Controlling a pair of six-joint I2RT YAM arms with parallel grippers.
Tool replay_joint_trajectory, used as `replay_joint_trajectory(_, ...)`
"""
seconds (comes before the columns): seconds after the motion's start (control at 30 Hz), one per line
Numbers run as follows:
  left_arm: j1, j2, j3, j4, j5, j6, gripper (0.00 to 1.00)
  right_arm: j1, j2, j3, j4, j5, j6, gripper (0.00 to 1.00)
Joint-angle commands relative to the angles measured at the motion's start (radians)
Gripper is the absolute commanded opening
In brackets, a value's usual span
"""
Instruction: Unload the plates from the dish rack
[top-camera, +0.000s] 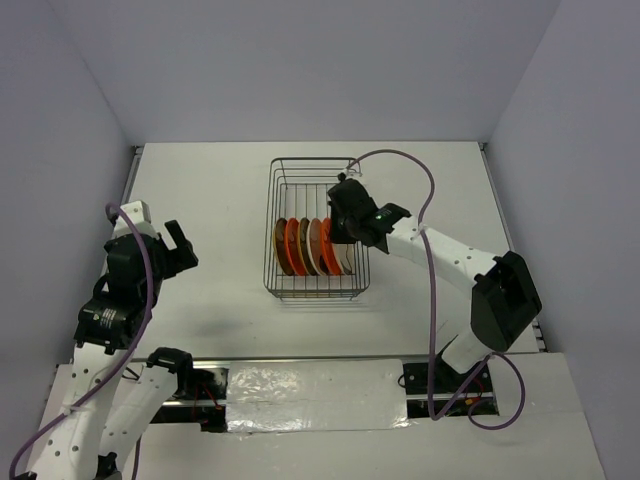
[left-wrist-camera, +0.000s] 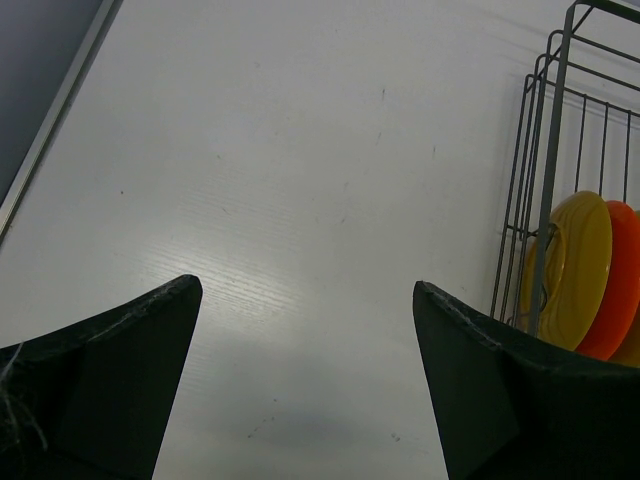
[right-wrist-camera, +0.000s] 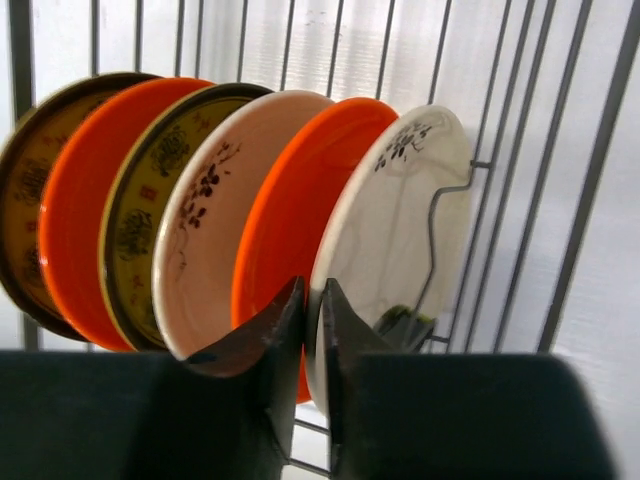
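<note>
The dish rack (left-wrist-camera: 549, 200) is dark grey wire. Against its end wall, the end cream plate (right-wrist-camera: 390, 240) bears a dark flower sprig; then a plain orange plate (right-wrist-camera: 290, 220), a second cream plate (right-wrist-camera: 205, 230) with a dark sprig, a yellow patterned plate (right-wrist-camera: 140, 220) rimmed dark, a second orange plate (right-wrist-camera: 80, 200), a brown-yellow plate (right-wrist-camera: 25, 200). White table (left-wrist-camera: 300, 150); black right claw (right-wrist-camera: 312, 290)

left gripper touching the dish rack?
Apart. Top view: the left gripper hangs open, with table showing between it and the dish rack.
</note>
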Motion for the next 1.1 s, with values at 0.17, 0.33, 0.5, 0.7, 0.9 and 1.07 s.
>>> replay_joint_trajectory(0.17, -0.011, 0.002, -0.001, 0.046, 0.011, 0.022, 1.0, 0.032, -0.103, 0.053, 0.028, 0.013, 0.033, 0.09)
replay_joint_trajectory(0.33, -0.011, 0.0, -0.001, 0.044, 0.006, 0.019, 0.99, 0.033, -0.23, 0.138, -0.012, 0.021, 0.024, 0.0)
replay_joint_trajectory(0.5, -0.013, -0.003, -0.001, 0.044, 0.003, 0.017, 0.99, 0.03, -0.329, 0.237, -0.09, 0.142, -0.037, 0.0)
replay_joint_trajectory(0.7, -0.015, -0.004, -0.001, 0.043, -0.003, 0.016, 1.0, -0.179, -0.206, 0.321, -0.199, 0.241, -0.174, 0.0)
replay_joint_trajectory(0.9, -0.016, 0.009, -0.001, 0.043, 0.0, 0.016, 1.0, -0.382, 0.128, 0.448, -0.172, 0.231, -0.303, 0.0)
replay_joint_trajectory(1.07, -0.018, 0.02, 0.0, 0.041, -0.003, 0.014, 0.99, -0.454, 0.421, 0.641, -0.207, 0.205, -0.327, 0.0)
